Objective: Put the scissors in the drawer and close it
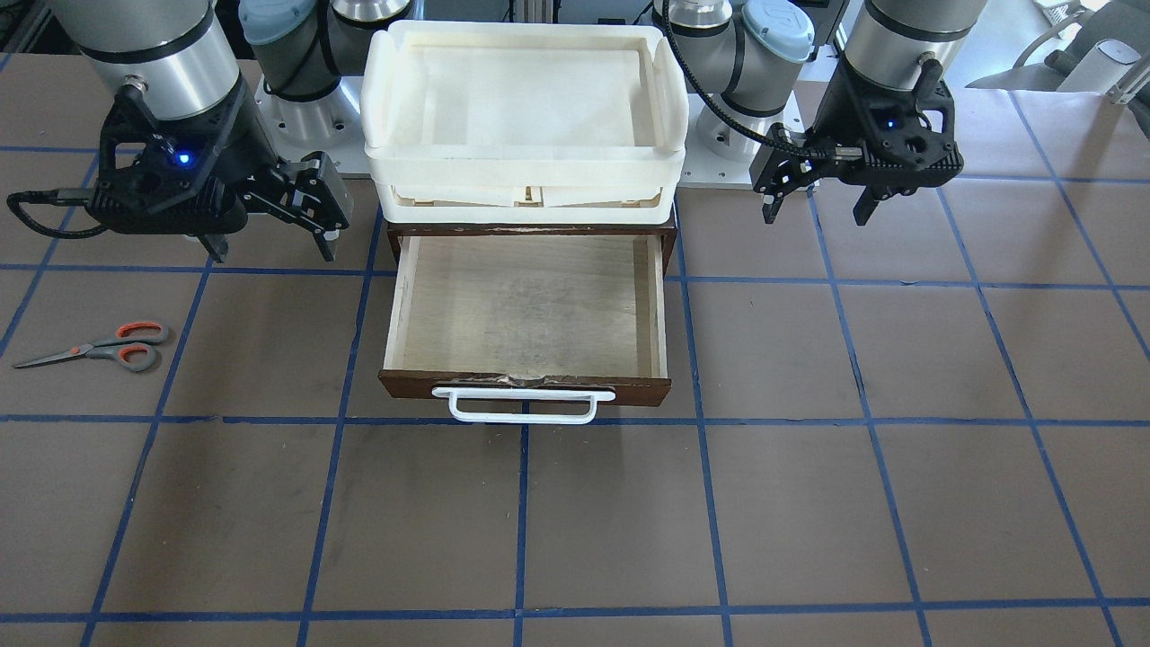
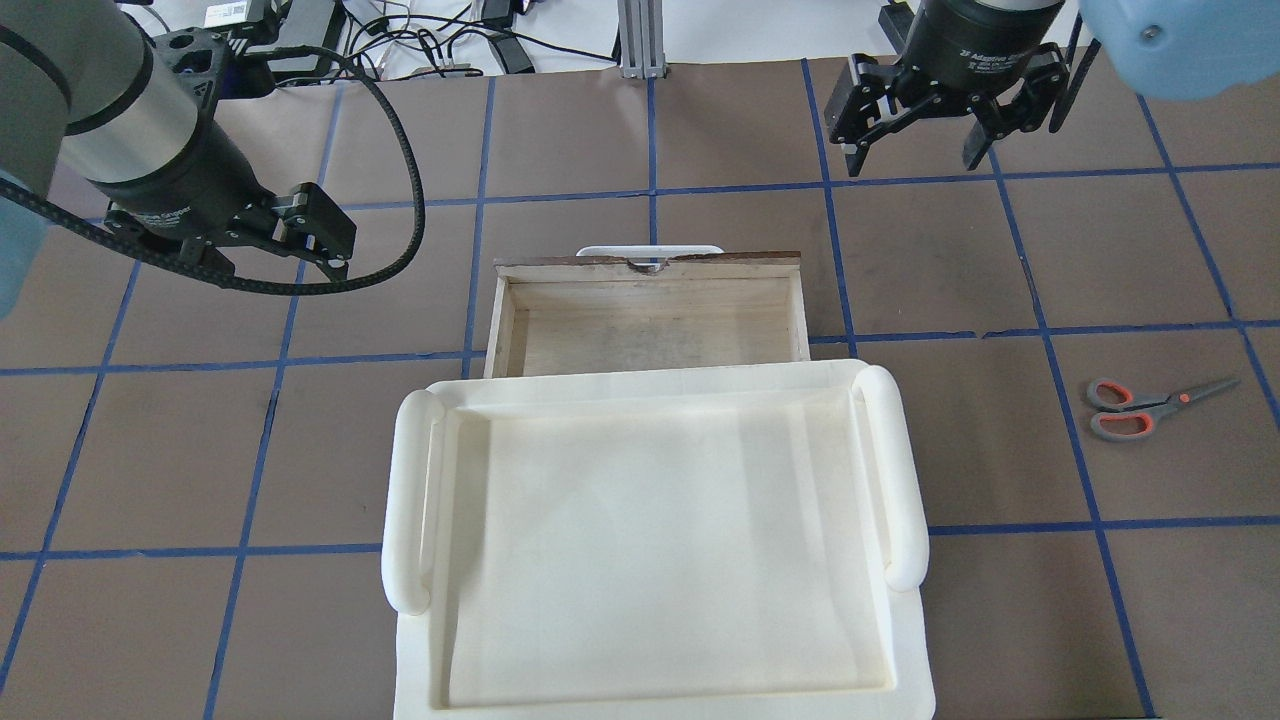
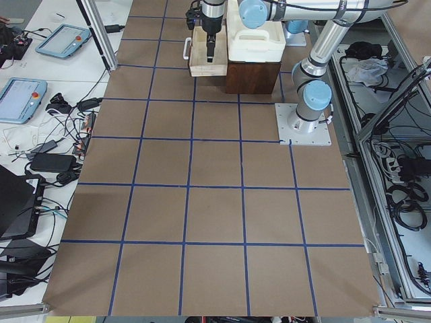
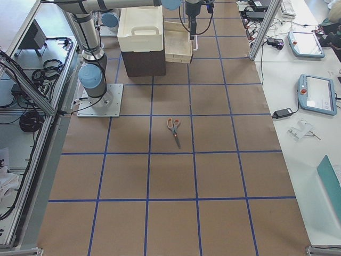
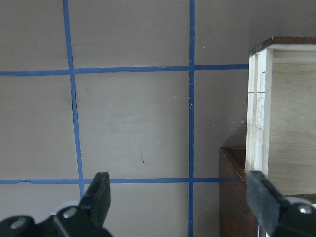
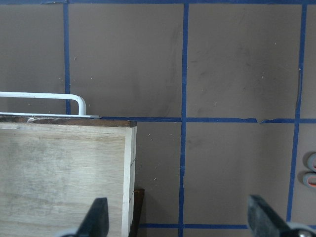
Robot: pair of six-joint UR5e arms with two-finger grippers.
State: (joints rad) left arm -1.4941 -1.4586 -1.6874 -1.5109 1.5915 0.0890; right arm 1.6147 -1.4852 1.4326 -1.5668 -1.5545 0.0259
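The scissors (image 1: 99, 346), with grey-and-orange handles, lie flat on the table far to my right of the drawer; they also show in the overhead view (image 2: 1150, 405), the exterior right view (image 4: 173, 128), and at the edge of the right wrist view (image 6: 311, 170). The wooden drawer (image 1: 526, 386) is pulled open and empty, white bar handle (image 1: 524, 406) in front. My right gripper (image 1: 269, 244) is open and empty, hovering between drawer and scissors. My left gripper (image 1: 819, 211) is open and empty, hovering off the drawer's other side.
Stacked cream-white plastic trays (image 2: 905, 470) sit on the dark cabinet above the drawer. The brown table mat has a blue tape grid. The arm bases (image 1: 296, 117) stand behind the trays. Tablets and cables lie on side benches (image 4: 314, 90).
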